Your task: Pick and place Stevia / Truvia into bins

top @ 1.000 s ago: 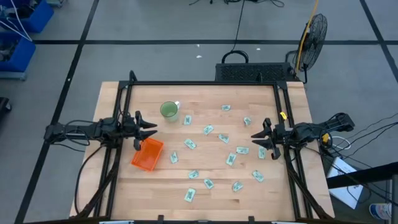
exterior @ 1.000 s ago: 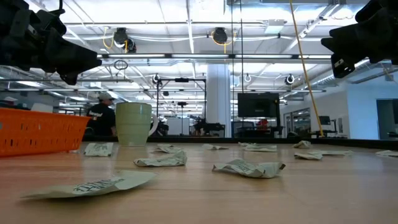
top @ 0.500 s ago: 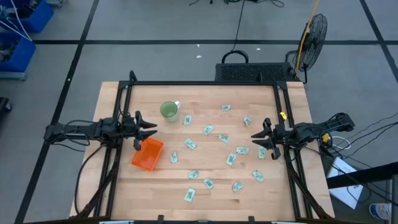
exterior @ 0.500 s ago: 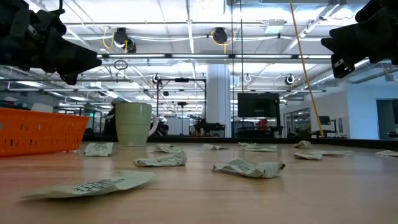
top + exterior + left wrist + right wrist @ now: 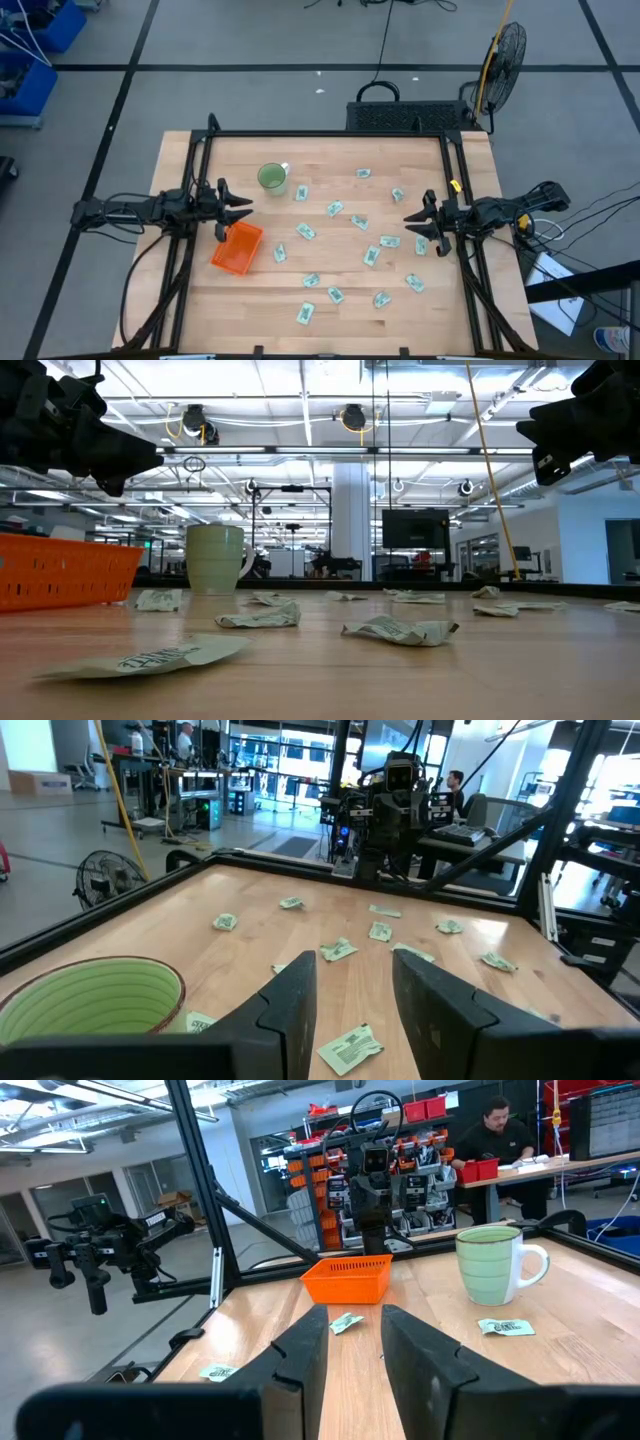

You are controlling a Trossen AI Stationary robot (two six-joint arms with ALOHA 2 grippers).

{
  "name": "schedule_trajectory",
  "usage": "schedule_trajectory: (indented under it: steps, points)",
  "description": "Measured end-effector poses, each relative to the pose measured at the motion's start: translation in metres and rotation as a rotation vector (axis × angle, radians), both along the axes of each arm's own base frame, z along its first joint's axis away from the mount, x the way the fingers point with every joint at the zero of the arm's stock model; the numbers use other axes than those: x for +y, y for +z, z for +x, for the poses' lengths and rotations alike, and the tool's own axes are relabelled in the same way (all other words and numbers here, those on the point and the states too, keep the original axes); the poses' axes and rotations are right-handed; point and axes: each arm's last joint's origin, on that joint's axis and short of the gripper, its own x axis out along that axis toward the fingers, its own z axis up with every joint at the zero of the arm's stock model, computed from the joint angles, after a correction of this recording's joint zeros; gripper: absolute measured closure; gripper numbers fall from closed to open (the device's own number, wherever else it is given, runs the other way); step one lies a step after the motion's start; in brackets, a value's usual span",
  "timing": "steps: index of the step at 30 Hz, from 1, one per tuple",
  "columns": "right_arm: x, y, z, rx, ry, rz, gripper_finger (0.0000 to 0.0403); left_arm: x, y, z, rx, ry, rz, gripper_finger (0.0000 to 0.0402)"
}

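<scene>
The Stevia packets (image 5: 368, 256), thin crumpled paper printed green, lie scattered over the wooden table (image 5: 330, 305) between my two sets of fingers, most nearer my right gripper (image 5: 410, 220) than my left gripper (image 5: 243, 207). The orange bin (image 5: 236, 248), low-walled latticed plastic, sits just beside and below my left fingers (image 5: 290, 1010), touching no packet; the round green cup (image 5: 271, 177) stands near them on the other side. Bare wood lies ahead of each gripper. Both arms reach in level from opposite table edges, raised off the wood, fingers apart, holding nothing.
</scene>
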Motion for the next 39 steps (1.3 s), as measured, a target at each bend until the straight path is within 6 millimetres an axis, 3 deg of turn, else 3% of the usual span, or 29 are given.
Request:
schedule_trajectory:
  steps: [30, 39]
  points:
    - [0.0, 0.0, 0.0, 0.0, 0.0, 0.0, 0.0312, 0.0, 0.0, 0.0, 0.0, 0.0, 0.001, 0.0263]
    - [0.0, 0.0, 0.0, 0.0, 0.0, 0.0, 0.0312, 0.0031, 0.0003, -0.0005, 0.005, 0.109, 0.059, 0.0263]
